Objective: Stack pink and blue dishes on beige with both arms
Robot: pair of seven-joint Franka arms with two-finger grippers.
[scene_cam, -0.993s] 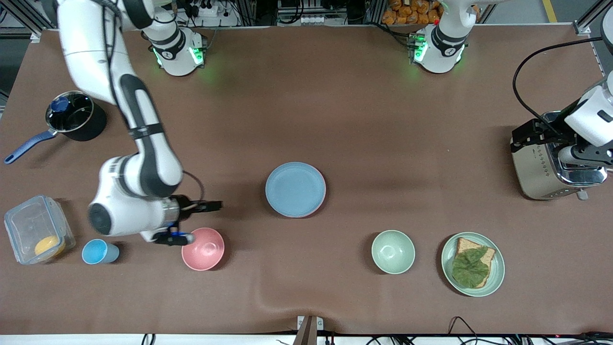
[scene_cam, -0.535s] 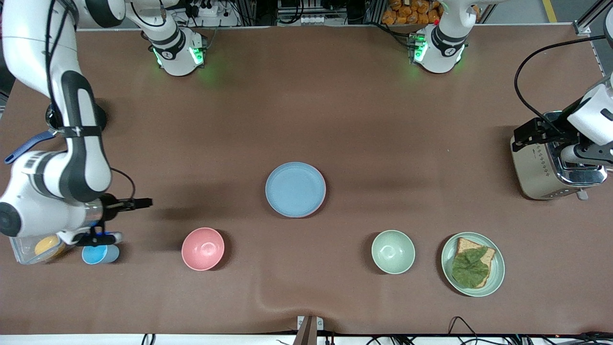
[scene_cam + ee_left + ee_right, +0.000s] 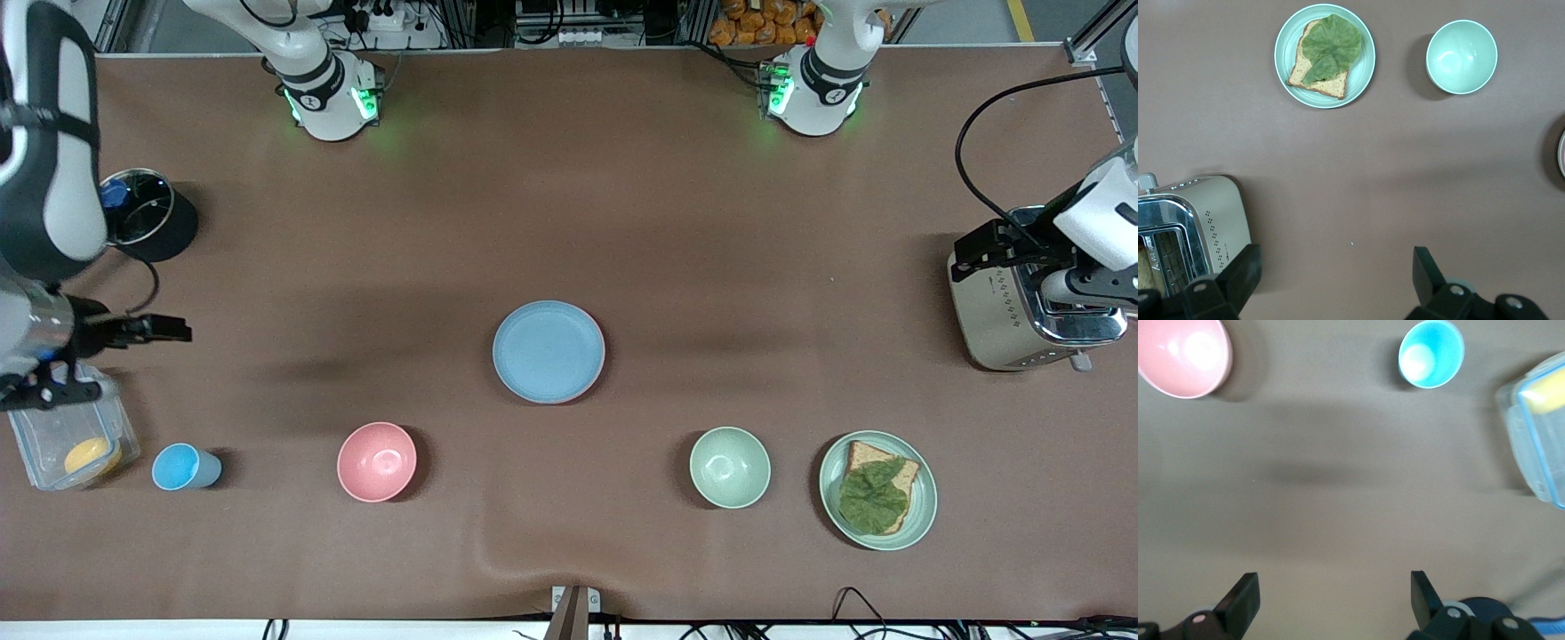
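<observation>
The light blue plate [image 3: 548,352] lies mid-table. A thin pink edge [image 3: 604,358] of the pink plate shows under it on the side toward the left arm's end. The beige plate is hidden from view. My right gripper [image 3: 55,389] hangs open and empty over the right arm's end of the table, beside the clear container; its fingers [image 3: 1245,595] stand wide apart above bare cloth. My left gripper [image 3: 1083,286] waits open over the toaster's edge, with nothing between its fingers [image 3: 1426,265]. The stack's rim [image 3: 1562,155] just shows in the left wrist view.
A pink bowl [image 3: 377,461], a small blue cup [image 3: 182,468] and a clear container [image 3: 69,434] sit near the front camera. A dark pot [image 3: 142,213] stands at the right arm's end. A green bowl [image 3: 730,467], a green plate with bread [image 3: 877,490] and a toaster [image 3: 1013,307] sit toward the left arm's end.
My right arm has swung away from the pink bowl toward its own end of the table, empty. The left arm and the plates have not moved.
</observation>
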